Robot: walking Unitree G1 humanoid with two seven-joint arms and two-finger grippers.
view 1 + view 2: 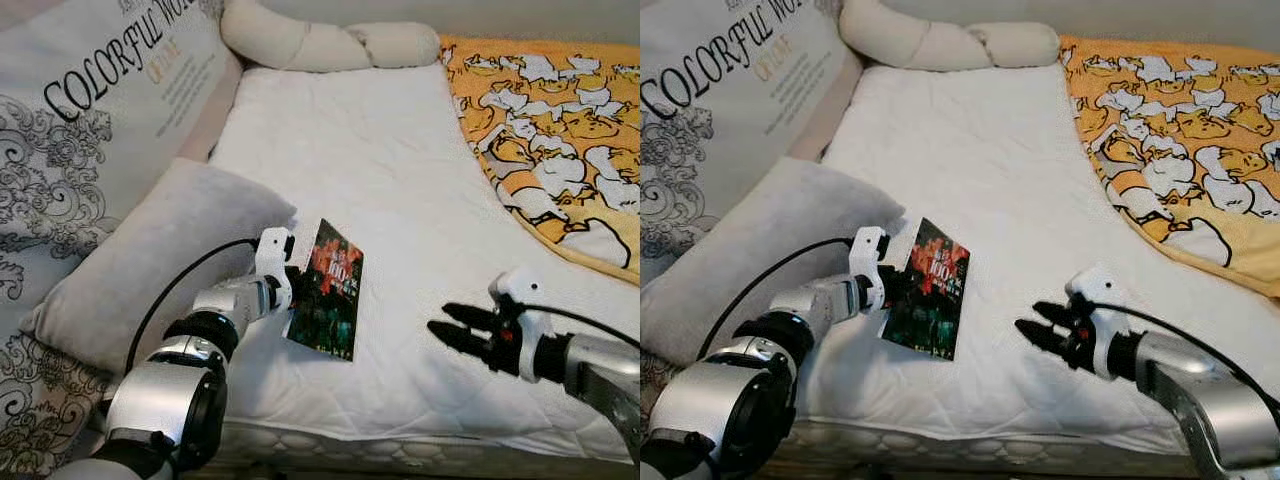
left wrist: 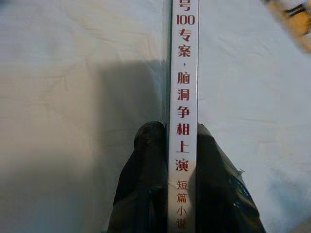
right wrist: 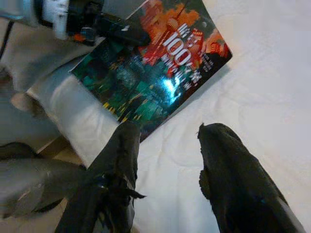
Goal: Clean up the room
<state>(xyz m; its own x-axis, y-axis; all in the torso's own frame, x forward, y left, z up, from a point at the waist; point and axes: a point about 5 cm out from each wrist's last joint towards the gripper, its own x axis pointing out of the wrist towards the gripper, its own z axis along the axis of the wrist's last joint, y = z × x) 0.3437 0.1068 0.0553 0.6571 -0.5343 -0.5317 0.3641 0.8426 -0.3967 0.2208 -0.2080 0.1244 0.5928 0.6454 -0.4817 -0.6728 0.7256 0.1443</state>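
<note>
Printed cushion (image 1: 90, 110): stands against the far left edge of the bed, with a grey pillow (image 1: 150, 265) leaning in front of it.
Left pincer (image 1: 292, 290): closed on the spine edge of the book (image 1: 328, 290); the left wrist view shows both black fingers (image 2: 146, 165) pressed against the two sides of the white spine.
Book: a dark, glossy paperback with red and green cover art, held tilted at the near left part of the bed, its lower edge at or just above the white mattress cover (image 1: 360, 150); whether it still touches cannot be told.
Bolster (image 1: 320, 40): a cream knotted roll lying across the head of the bed.
Right pincer (image 1: 450, 330): open and holding nothing, hovering over the sheet near the book, fingers pointed toward it.
Blanket (image 1: 550, 120): orange with a white cartoon print, spread loosely along the right side of the bed.
Progress: early, by the look of it; the book is gripped but not yet carried off the bed, and no place to put it is visible.
Left to do: likely take the book away, then perhaps straighten the blanket and pillows.
</note>
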